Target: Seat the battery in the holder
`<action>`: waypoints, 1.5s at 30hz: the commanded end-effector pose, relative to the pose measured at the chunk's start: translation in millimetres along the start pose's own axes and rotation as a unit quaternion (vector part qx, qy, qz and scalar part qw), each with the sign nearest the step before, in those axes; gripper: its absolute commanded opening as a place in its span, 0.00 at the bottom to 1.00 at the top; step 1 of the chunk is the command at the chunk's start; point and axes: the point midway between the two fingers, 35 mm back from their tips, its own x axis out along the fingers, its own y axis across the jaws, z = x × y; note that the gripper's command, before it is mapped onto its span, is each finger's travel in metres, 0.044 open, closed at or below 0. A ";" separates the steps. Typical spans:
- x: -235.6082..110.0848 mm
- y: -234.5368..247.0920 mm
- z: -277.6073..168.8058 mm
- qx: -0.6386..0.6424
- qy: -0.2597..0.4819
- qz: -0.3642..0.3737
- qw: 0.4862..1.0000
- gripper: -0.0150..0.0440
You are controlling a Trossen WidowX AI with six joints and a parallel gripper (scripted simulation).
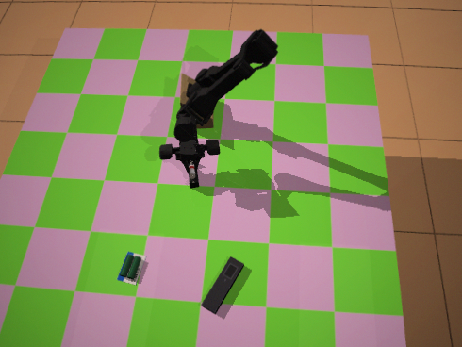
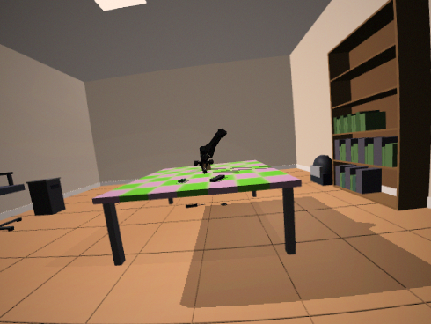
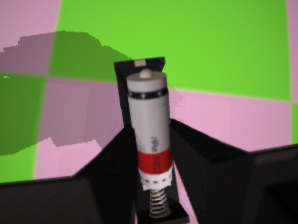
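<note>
The battery [image 1: 191,172] [image 3: 153,117], white with a red band, is held between the fingers of my gripper [image 1: 191,166] [image 3: 150,128], which is shut on it. The black holder [image 1: 194,184] [image 3: 121,95] is beneath the battery, mostly hidden by it and the fingers. In the wrist view the flat end is at the tip of the coil spring [image 3: 159,204]. The terminal end is near the holder's far end wall [image 3: 154,64], its nub showing uncovered just short of it. The battery looks roughly in line with the holder; its height over the holder floor cannot be told.
A small blue and white item with two dark green cylinders [image 1: 131,267] lies on the checkered table [image 1: 179,264] at the front left. A dark oblong box [image 1: 222,286] [image 2: 217,178] lies to its right. Both are well away from the gripper.
</note>
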 end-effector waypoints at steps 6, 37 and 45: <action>-4.0 0.5 -9.9 0.002 0.001 -0.002 1.000 0.36; 1.5 -5.7 -10.0 0.000 0.052 -0.013 0.999 0.36; 4.3 -7.3 -8.8 -0.001 0.075 -0.015 0.997 0.36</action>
